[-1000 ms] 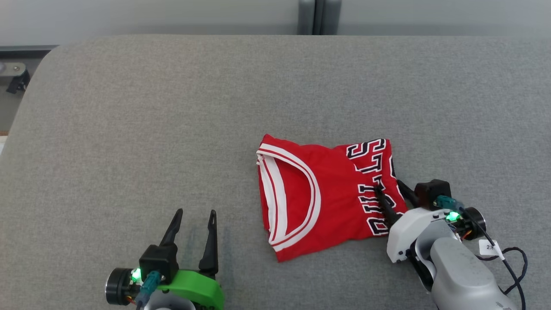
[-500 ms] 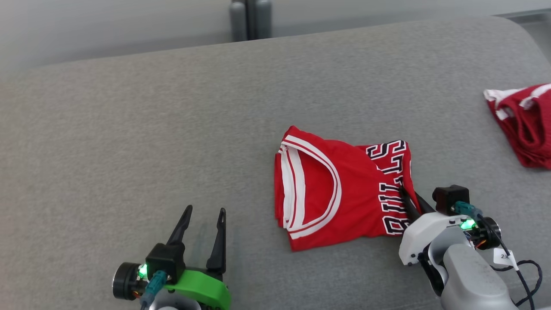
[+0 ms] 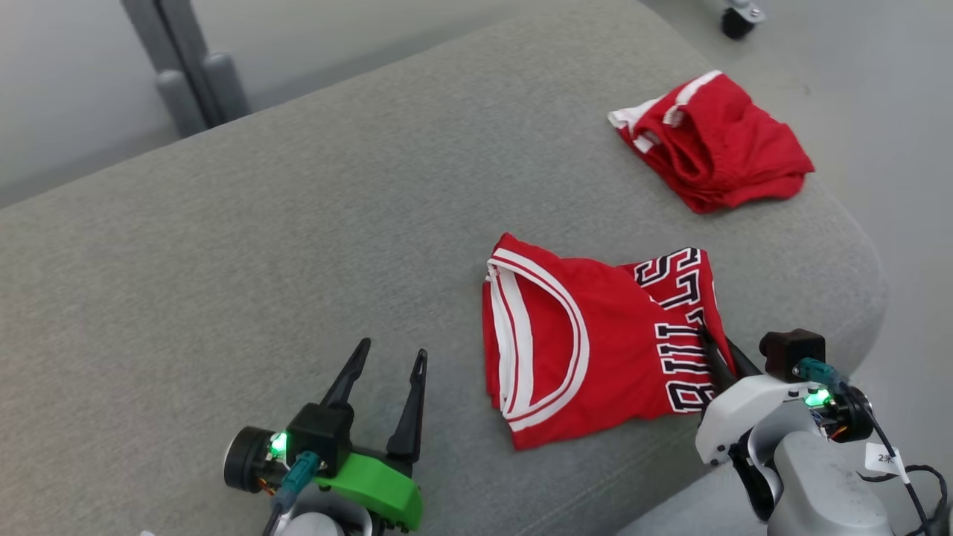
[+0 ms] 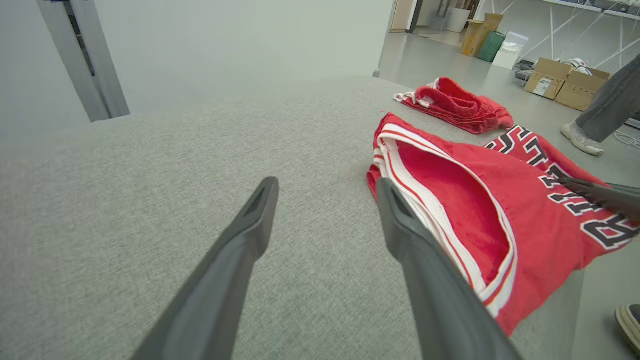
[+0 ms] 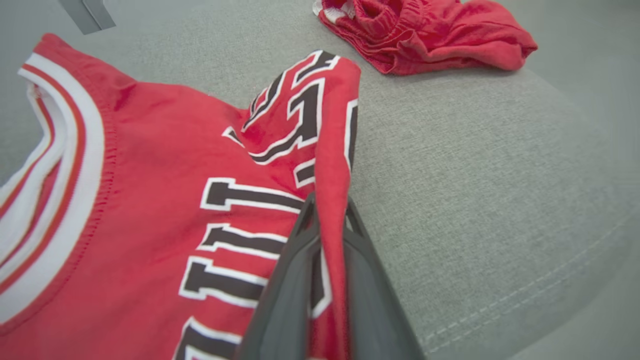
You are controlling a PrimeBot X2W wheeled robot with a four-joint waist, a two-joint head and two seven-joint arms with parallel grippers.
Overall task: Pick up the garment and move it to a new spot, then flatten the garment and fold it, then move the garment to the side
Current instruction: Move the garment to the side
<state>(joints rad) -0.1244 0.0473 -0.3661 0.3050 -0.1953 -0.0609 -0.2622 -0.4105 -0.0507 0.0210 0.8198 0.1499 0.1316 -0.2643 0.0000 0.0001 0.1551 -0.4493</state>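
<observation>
Head view first: the folded jersey [image 3: 588, 350] lies by the bench's [image 3: 298, 223] front edge, close to the right corner. My right gripper [image 3: 713, 344] has its fingers pinched on the lettered hem.

Left wrist view: my left gripper [image 4: 326, 186] hovers with its fingers spread wide and empty, just beside the collar.

Right wrist view: cloth is clamped between both fingers. I'd drag it low and slow so the fold holds, staying on the bench and short of the other red garment [image 5: 425, 30].
</observation>
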